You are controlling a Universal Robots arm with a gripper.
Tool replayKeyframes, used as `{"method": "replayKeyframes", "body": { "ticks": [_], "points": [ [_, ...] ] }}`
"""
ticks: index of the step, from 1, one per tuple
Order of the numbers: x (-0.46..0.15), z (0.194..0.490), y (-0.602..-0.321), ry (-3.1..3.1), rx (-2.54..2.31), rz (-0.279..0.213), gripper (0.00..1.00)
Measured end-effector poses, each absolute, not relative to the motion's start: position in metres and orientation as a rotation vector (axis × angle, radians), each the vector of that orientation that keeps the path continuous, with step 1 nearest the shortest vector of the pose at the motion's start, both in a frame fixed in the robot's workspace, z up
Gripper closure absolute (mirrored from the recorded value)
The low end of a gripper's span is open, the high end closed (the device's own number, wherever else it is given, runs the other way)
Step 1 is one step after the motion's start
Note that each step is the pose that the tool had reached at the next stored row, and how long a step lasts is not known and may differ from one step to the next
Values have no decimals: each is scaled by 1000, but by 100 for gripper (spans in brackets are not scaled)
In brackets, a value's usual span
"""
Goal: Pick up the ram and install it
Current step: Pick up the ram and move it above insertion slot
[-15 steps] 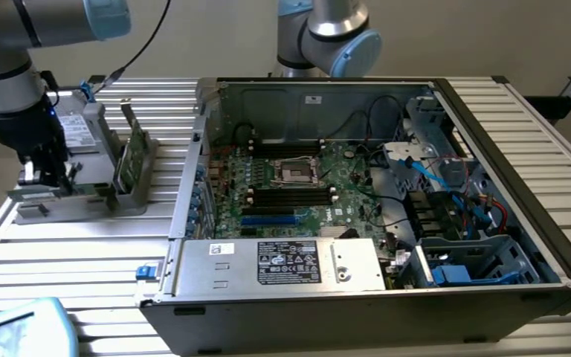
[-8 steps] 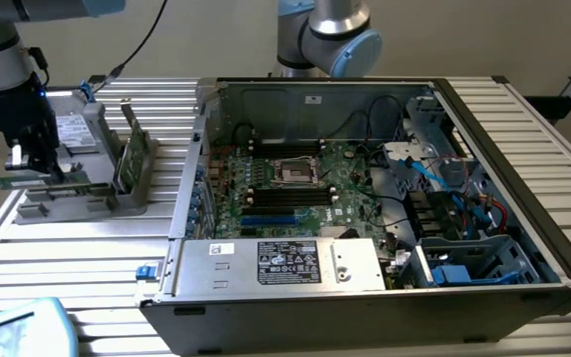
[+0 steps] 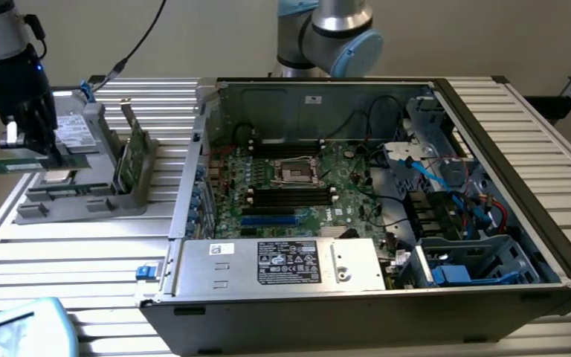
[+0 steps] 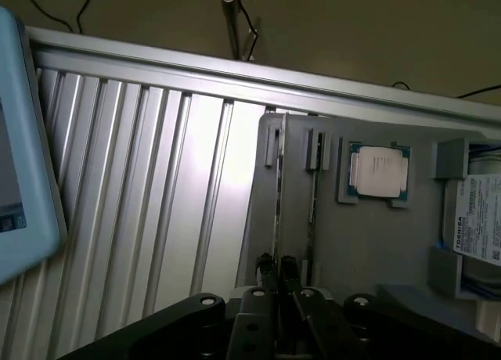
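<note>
the exterior view sits off the arm, high and in front of the slatted table (image 3: 68,253). it looks down at a slant across the open computer case (image 3: 365,320) toward the arm's base (image 3: 326,37) at the far edge, wide enough to take in the grey tray (image 3: 77,204) at the exterior view's left. the wrist view looks down past the gripper (image 4: 275,270) from close above that tray. both views share the tray, the table slats, the gripper and the ram (image 3: 13,165) in it.
</note>
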State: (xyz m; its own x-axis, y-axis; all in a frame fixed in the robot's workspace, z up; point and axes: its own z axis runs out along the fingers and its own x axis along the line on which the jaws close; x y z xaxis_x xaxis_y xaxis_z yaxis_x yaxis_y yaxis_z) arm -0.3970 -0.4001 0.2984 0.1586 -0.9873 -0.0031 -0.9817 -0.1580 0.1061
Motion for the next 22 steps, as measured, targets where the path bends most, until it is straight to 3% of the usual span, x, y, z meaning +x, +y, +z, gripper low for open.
{"method": "replayKeyframes", "body": {
  "ticks": [22],
  "points": [
    [-334,376,-400,-1973,2316,-139,86]
  ]
}}
